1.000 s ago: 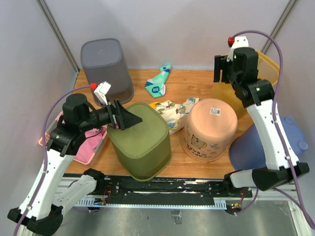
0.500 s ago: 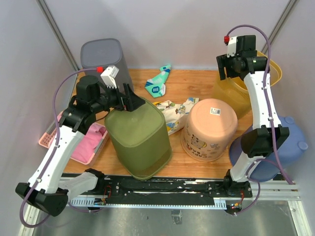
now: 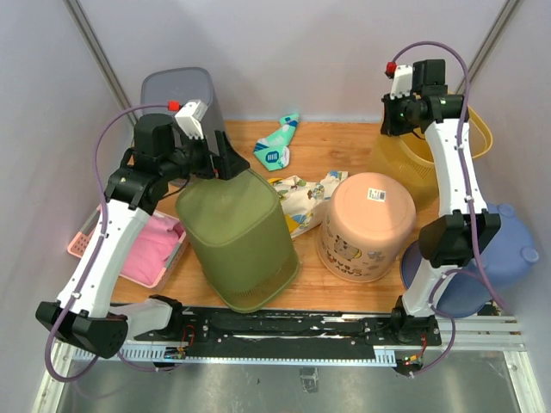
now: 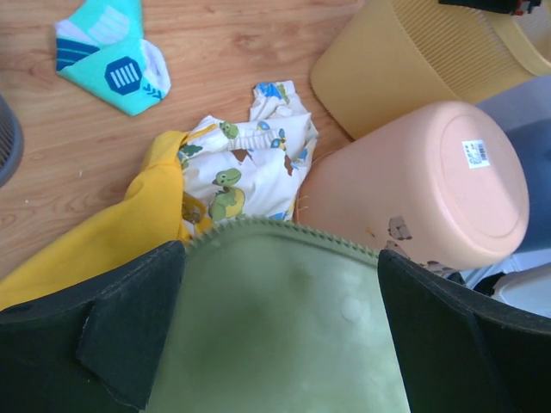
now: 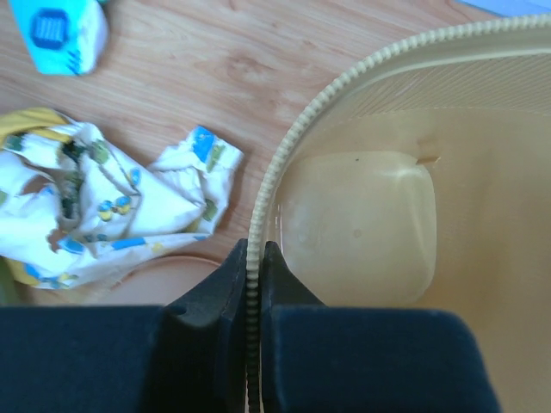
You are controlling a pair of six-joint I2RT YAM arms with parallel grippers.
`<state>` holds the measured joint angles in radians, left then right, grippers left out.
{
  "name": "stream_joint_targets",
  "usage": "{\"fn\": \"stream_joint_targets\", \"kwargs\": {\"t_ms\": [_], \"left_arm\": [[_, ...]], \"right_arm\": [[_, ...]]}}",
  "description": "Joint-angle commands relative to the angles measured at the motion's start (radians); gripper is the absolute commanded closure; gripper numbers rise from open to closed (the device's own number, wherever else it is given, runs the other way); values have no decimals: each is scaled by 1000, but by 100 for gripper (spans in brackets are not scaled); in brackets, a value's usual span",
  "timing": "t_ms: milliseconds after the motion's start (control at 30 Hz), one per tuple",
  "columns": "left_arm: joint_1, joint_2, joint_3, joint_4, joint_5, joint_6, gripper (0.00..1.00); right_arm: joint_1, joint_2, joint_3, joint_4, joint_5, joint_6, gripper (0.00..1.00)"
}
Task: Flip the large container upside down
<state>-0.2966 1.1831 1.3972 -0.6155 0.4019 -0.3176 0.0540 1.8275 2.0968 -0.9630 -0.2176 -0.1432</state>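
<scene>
A large olive-green container (image 3: 241, 241) stands tilted at the table's front left, its open rim toward the near edge. My left gripper (image 3: 229, 165) is open at its raised far end. In the left wrist view the green wall (image 4: 284, 335) fills the whole gap between the wide-spread fingers (image 4: 129, 327). I cannot tell whether they press it. My right gripper (image 3: 398, 120) is shut on the ribbed rim (image 5: 284, 163) of a yellow container (image 3: 398, 163) at the back right. That container stands upright, and its inside (image 5: 387, 206) shows.
A peach container (image 3: 366, 228) sits upside down at centre right. A grey container (image 3: 176, 90) stands at the back left. A printed cloth (image 3: 301, 194) and a teal pouch (image 3: 277, 142) lie between them. A pink tray (image 3: 142, 254) is at the left edge, a blue tub (image 3: 508, 249) at the right.
The right gripper has swung in and shut on the yellow rim. The left arm has moved back, tipping the green container more upright.
</scene>
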Motion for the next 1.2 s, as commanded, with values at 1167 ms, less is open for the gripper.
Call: {"fn": "stream_joint_targets", "kwargs": {"t_ms": [1167], "left_arm": [[2,542,498,304,197,-219,1]], "right_arm": [[-162,-28,-345,1561,-542,1338,100]]}}
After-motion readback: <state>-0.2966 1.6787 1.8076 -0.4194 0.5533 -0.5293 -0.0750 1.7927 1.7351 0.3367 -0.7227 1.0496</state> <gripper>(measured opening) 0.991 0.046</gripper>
